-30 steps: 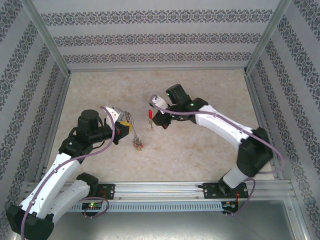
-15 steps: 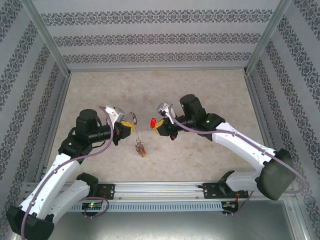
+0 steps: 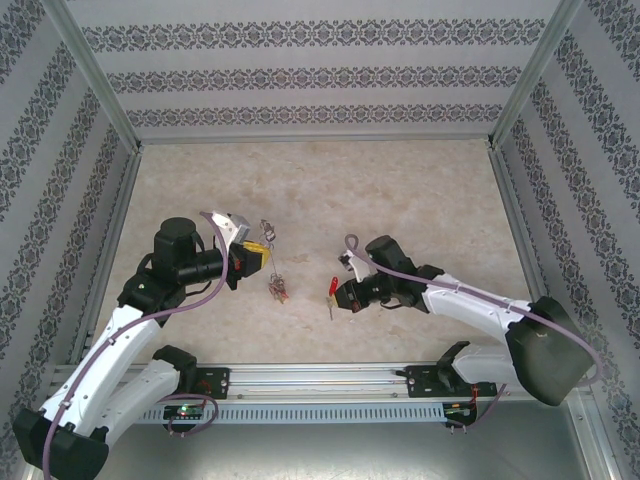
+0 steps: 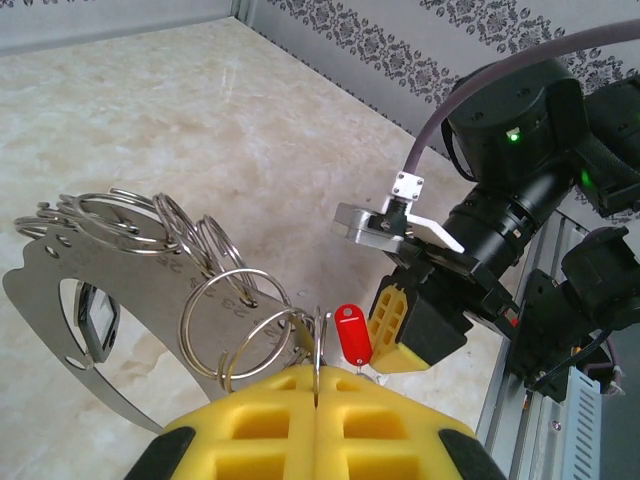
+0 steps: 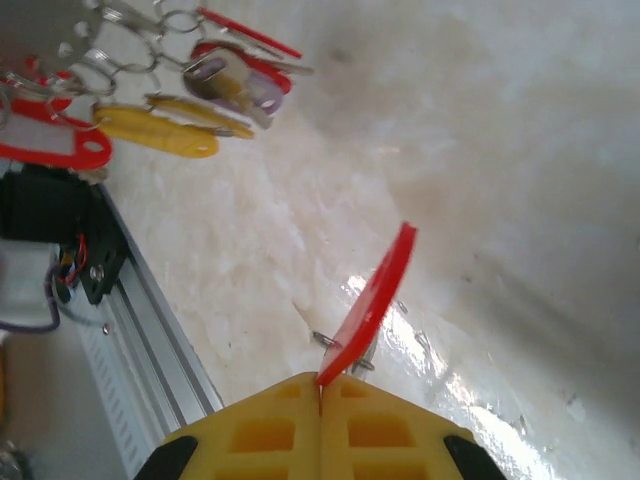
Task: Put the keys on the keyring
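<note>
Left gripper (image 3: pixel 260 253): its yellow foam fingers (image 4: pixel 250 435) are pressed together, pinching a thin upright metal edge of the keyring at their seam. The gripped part is sunk in the foam.

Keyring (image 4: pixel 45 285): a flat, curved grey steel band strung with wire split rings. It fans up and to the left of the left fingertips, and its lower edge is cut off behind them. From above it is a faint glint just past those fingertips.

Keys (image 3: pixel 277 290): small silver keys with red and yellow plastic tags, bunched just below the left fingertips, between the two grippers. Whether they touch the marbled beige table (image 3: pixel 420 190) cannot be told. In the right wrist view they are blurred and cropped at the top edge.

Red-tagged key (image 5: pixel 372 290): the red plastic tag stands edge-on out of the right fingers' seam. Its metal blade hangs below the fingertips.

Right gripper (image 3: pixel 338 295): its yellow fingers are closed on the red tag, apart from the left fingertips.
</note>
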